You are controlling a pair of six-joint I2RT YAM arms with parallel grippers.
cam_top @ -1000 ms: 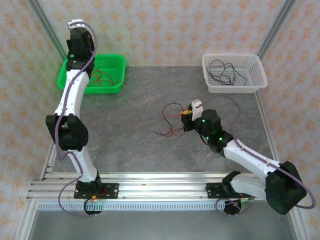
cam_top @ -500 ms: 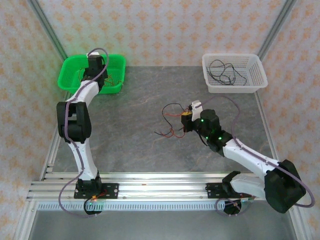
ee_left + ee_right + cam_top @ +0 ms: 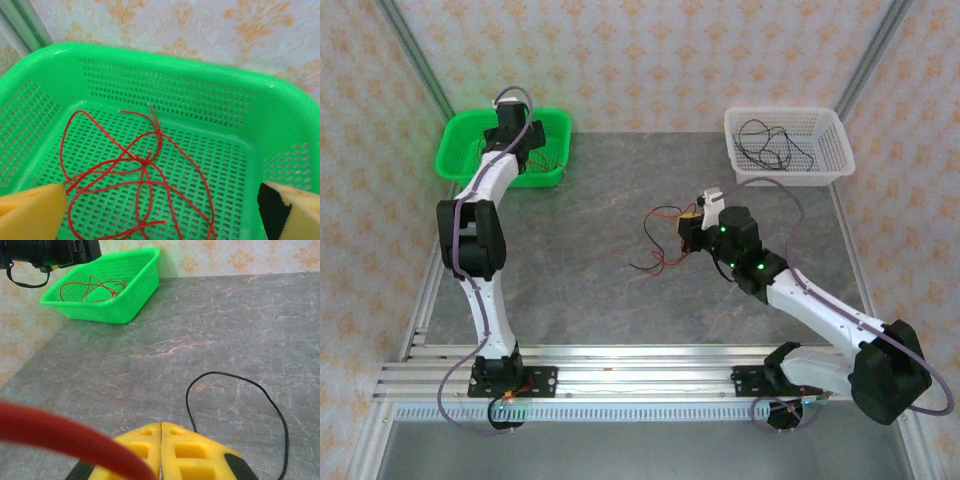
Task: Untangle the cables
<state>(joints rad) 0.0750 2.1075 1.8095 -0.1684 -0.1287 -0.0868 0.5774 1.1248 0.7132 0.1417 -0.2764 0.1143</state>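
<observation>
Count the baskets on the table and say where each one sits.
2. The green basket sits at the far left corner and holds red wires. The white basket sits at the far right corner and holds black wires. None appears hidden.

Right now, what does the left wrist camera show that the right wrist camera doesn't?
Left wrist: the red wires close up, a loose tangle on the floor of the basket, between the open left jaws. Right wrist: a black wire looping on the table, and a blurred red wire crossing just in front of the shut right jaws. Both: the green basket with red wires in it.
</observation>
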